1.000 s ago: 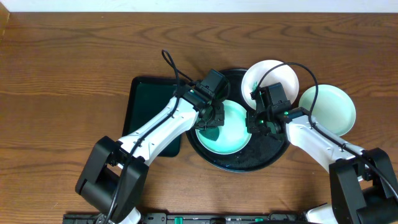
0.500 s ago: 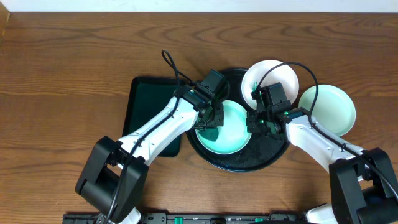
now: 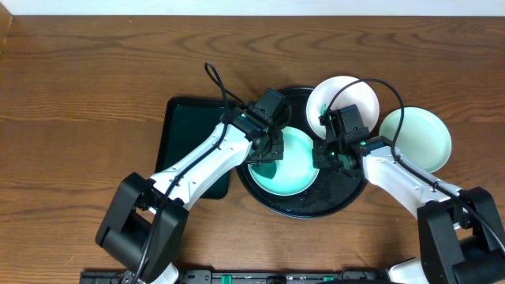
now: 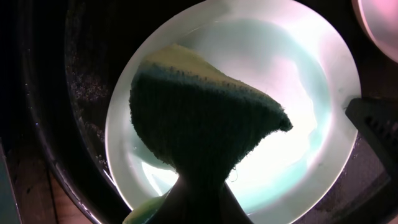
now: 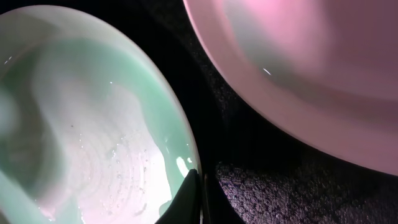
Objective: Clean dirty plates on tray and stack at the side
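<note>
Here the mint plate [image 3: 296, 170] gleams (wet-looking), left claw [image 4: 200, 198] pinching a sponge [image 4: 199, 118] over it, right claw [image 5: 199, 194] closed at its rim.

1. Glossy black round tray [image 3: 296, 209] with raised rim, flat on the table.
2. Mint-green plate [image 3: 296, 170], flat inside the tray, wet and shiny.
3. White plate [image 3: 347, 95], overlapping the tray's far-right rim, small green smear.
4. Pale mint plate [image 3: 418, 138], on the table just right of the tray.

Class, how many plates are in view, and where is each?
3: a mint plate in the black tray, a white plate over the tray's far-right rim, a pale plate on the table beside it. None seems hidden.
</note>
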Controlling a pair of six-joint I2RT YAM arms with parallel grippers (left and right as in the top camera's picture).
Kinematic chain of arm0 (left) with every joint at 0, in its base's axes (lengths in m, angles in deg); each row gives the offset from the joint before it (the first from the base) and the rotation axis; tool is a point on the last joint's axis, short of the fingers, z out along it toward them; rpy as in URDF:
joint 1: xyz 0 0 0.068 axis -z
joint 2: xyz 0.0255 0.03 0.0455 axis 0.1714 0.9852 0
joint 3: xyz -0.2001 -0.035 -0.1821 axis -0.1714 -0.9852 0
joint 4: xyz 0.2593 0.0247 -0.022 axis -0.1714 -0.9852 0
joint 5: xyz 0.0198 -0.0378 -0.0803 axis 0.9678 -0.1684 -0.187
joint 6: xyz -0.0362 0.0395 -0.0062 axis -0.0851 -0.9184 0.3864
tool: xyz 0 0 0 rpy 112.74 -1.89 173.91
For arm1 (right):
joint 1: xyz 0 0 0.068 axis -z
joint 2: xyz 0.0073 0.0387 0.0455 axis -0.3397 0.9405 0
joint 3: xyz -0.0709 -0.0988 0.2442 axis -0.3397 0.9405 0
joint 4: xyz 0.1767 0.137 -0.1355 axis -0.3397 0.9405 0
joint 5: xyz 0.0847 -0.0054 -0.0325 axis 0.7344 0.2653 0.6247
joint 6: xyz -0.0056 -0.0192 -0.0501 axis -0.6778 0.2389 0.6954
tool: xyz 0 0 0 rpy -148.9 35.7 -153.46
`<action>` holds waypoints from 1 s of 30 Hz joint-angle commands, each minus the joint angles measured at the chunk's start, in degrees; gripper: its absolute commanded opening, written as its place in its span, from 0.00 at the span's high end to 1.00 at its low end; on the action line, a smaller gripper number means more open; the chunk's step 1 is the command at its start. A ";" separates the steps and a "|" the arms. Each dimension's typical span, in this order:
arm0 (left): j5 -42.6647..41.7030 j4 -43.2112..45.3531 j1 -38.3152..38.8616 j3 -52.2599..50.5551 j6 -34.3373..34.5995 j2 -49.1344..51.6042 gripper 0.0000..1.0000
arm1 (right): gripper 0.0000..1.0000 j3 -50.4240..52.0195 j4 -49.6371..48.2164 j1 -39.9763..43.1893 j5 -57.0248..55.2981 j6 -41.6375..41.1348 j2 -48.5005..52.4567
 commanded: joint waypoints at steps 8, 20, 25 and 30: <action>0.98 -0.11 0.04 -0.22 0.09 0.46 0.93 | 0.99 -0.92 3.43 0.04 -5.40 -1.88 -1.64; 0.98 3.30 0.04 -0.22 0.11 0.48 0.92 | 0.99 -0.92 4.74 0.00 -6.36 -2.54 -2.14; 4.42 4.59 0.04 -0.22 1.95 0.66 0.93 | 0.99 -0.92 4.57 0.00 -6.36 -2.54 -2.14; 5.05 4.59 0.04 -0.22 2.08 0.66 0.92 | 0.99 -0.92 4.55 0.00 -6.34 -2.54 -2.14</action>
